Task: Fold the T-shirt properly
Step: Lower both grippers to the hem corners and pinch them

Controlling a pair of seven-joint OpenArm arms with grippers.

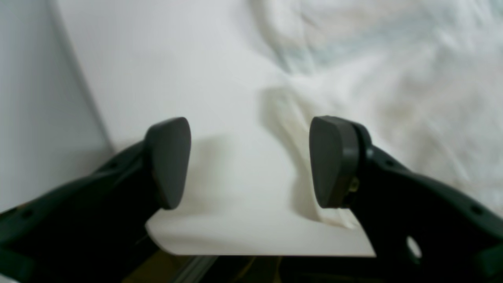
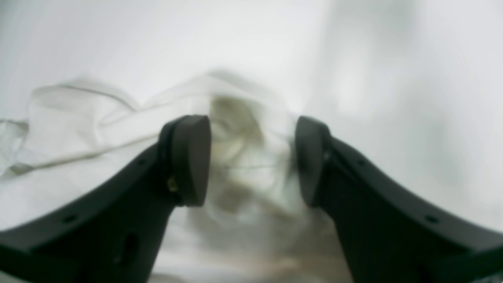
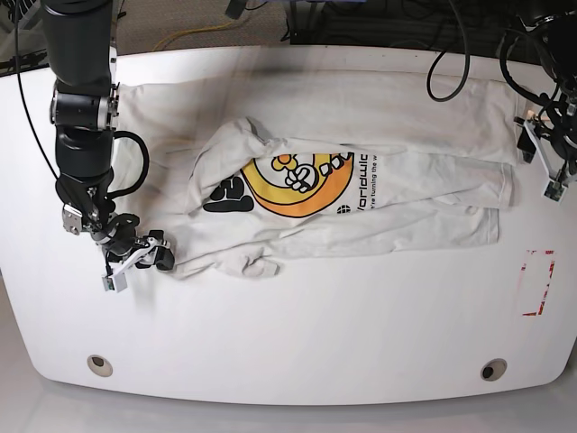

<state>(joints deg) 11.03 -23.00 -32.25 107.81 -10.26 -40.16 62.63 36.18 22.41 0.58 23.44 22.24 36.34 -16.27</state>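
both claws stand apart: the left claw (image 1: 250, 162) hangs beside the shirt's edge and the right claw (image 2: 252, 160) straddles shirt (image 3: 361, 194) cloth. we judge each should pinch a single edge, then lift evenly.

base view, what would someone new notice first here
The crumpled off-white T-shirt sprawled across the middle of the white table, with its orange-yellow circle graphic near the centre. The right end effector sits open at the shirt's lower corner on the picture's left, the left end effector open by the shirt's edge on the picture's right. A red dashed rectangle marks the table near the right edge.
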